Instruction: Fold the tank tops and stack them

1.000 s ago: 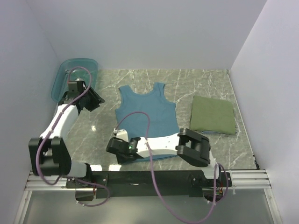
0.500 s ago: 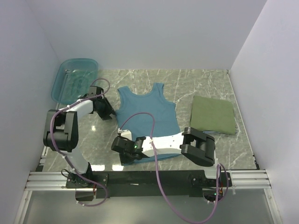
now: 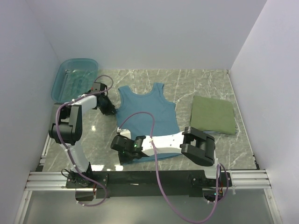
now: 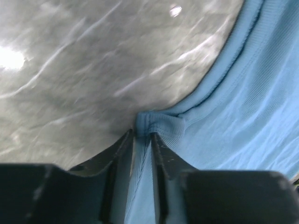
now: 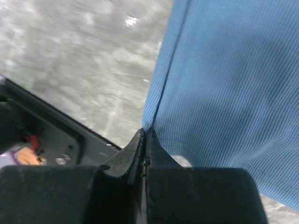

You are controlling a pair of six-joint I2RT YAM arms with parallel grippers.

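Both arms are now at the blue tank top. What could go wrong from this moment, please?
1. The left fingers pinch only a small bunch of the armhole edge of the teal-blue tank top; it may slip out when lifted.
2. The right fingers hold just the hem corner, so the fold could come out crooked or wrinkled.

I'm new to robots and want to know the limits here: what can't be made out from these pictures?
- Top view: the right arm covers the lower hem of the teal-blue tank top.
- Top view: the folded olive green tank top hides the garment beneath; only a sliver shows.
- Left wrist view: cloth puckers at the left gripper; clamped or not, unclear.
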